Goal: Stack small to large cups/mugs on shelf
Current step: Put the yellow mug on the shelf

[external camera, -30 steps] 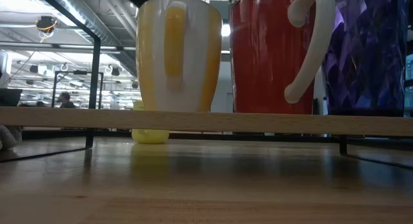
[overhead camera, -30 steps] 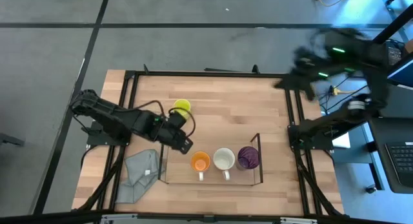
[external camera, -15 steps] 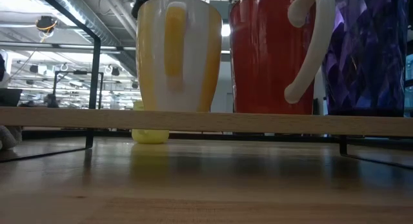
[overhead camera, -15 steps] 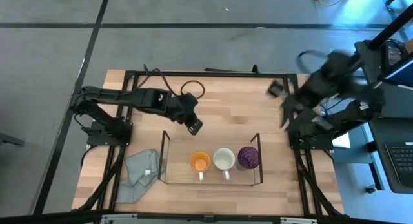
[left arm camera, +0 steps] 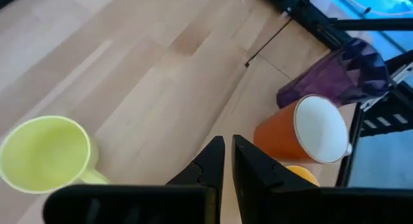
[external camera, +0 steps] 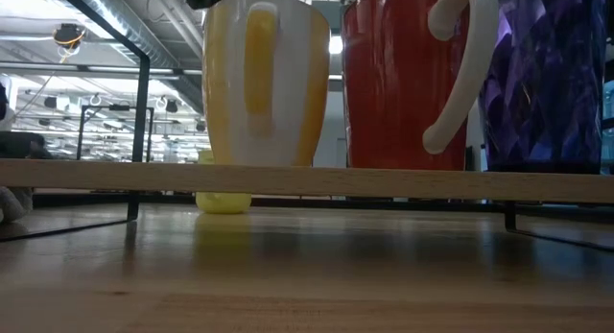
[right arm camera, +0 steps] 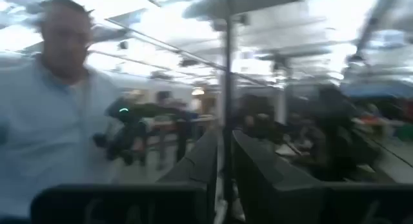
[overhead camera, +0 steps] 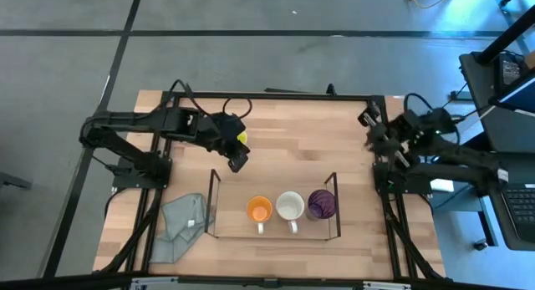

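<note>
Table: pale wood planks (overhead camera: 292, 135), grey cloth (overhead camera: 180, 223) at one corner.
Room: grey floor (overhead camera: 251, 64); a person (right arm camera: 58, 121) beyond.
Left gripper (overhead camera: 236, 160): fingers together, empty, beside yellow mug (overhead camera: 241, 137).
Right gripper (overhead camera: 368, 127): fingers together, empty.

Orange cup (overhead camera: 260, 210), white mug (overhead camera: 290, 206), purple tumbler (overhead camera: 320, 203) upright in shelf (overhead camera: 212, 205); yellow mug (overhead camera: 240, 136) outside.

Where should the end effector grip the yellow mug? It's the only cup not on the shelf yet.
The yellow mug stands upright, mouth open, on bare wood outside the shelf. Probably best to come from above and pinch its rim wall on the side away from the handle; the left end effector is already beside it.
</note>
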Tool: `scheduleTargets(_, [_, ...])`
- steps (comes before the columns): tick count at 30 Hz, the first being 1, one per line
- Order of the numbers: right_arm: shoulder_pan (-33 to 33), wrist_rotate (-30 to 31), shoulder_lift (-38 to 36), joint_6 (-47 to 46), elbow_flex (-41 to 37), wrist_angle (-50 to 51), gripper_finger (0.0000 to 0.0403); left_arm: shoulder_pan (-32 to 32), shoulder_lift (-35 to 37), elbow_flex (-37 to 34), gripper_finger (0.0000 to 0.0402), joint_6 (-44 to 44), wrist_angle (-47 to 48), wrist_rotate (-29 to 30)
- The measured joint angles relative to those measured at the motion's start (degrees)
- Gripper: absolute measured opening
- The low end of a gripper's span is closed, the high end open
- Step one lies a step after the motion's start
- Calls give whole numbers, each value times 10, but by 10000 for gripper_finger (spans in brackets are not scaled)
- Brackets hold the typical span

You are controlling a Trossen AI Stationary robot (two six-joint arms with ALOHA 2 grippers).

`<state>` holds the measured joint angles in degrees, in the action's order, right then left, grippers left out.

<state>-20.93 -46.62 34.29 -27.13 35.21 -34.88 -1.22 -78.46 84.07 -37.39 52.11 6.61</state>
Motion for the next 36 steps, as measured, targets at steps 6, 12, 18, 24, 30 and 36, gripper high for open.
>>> scheduleTargets(6, [-9, 18, -67, -41, -140, -125, 51, 2, 2, -1, 23, 6, 28, 13])
scheduleTargets(12, [9, 65, -92, -58, -261, -224, 51, 2, 2, -22, 23, 4, 23, 12])
scheduleTargets(18, [25, 94, -110, -55, -348, -328, 51, 2, 1, -33, 23, -15, 22, 11])
scheduleTargets(24, [25, 85, -110, -69, -348, -221, 51, 14, 1, -33, 23, -14, 13, -3])
scheduleTargets(30, [25, 114, -108, -109, -348, -169, 51, 45, 8, -33, 23, 19, 50, 10])
scheduleTargets(36, [25, 209, -108, -163, -348, -176, 51, 91, 16, -34, 23, 65, 220, 81])
